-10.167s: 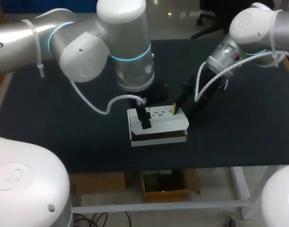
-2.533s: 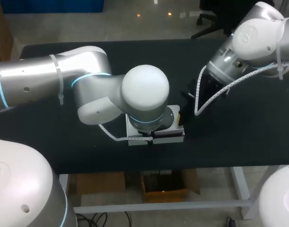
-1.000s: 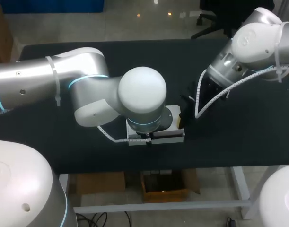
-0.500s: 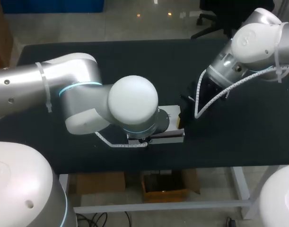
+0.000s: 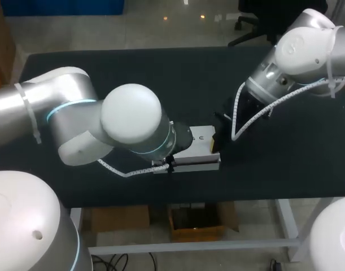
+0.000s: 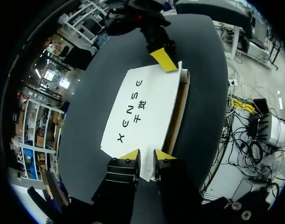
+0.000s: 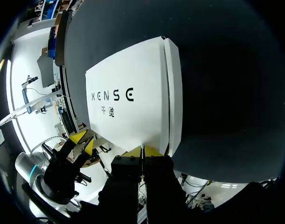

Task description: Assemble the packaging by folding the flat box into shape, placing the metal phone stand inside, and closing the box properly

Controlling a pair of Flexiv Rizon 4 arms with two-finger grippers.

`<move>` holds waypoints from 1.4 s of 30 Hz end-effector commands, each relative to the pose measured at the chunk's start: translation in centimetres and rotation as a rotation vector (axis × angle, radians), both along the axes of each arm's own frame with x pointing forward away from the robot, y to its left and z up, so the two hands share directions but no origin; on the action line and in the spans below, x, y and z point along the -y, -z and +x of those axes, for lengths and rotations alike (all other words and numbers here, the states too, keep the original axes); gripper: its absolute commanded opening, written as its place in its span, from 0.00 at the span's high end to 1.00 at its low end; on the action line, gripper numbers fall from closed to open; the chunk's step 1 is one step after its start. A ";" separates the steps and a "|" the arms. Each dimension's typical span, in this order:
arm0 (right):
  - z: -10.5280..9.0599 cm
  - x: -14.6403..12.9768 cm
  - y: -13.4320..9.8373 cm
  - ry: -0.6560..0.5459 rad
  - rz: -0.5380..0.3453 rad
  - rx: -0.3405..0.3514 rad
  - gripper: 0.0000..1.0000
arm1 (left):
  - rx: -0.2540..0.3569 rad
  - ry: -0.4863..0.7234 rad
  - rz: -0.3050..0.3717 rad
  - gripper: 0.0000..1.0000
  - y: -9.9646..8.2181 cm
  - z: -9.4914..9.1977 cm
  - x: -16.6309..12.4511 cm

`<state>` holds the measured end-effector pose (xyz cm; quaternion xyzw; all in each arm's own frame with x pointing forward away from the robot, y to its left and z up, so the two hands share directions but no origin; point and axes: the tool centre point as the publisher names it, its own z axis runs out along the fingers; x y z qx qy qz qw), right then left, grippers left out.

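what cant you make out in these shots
- Phone stand: seen in no view; the lid lies over the box, and the side gap shows only brown cardboard in the left wrist view.
- Left end effector: hidden under the left arm in the head view, along with the box's left part.
- Right end effector: mostly hidden under the right arm in the head view.

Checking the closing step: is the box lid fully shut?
No, the left wrist view shows a brown gap under one edge of the lid.
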<state>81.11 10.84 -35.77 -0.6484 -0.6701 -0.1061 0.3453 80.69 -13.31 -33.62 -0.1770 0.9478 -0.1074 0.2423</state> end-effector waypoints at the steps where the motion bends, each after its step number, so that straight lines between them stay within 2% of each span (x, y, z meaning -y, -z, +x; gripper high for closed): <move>1: 0.0 -0.1 0.0 -0.002 -0.003 -0.002 1.00 | -0.026 0.011 -0.054 1.00 -0.2 0.6 -1.2; 6: 0.0 -0.2 0.0 -0.003 -0.004 0.000 1.00 | -0.072 0.002 -0.084 1.00 0.2 1.2 -1.2; 15: 0.0 -0.1 -0.1 -0.003 -0.006 0.002 1.00 | -0.112 0.003 -0.093 1.00 1.2 1.9 -1.0; 42: 0.0 0.2 0.6 0.003 -0.007 -0.012 1.00 | -0.139 -0.021 -0.091 1.00 2.3 1.7 -1.6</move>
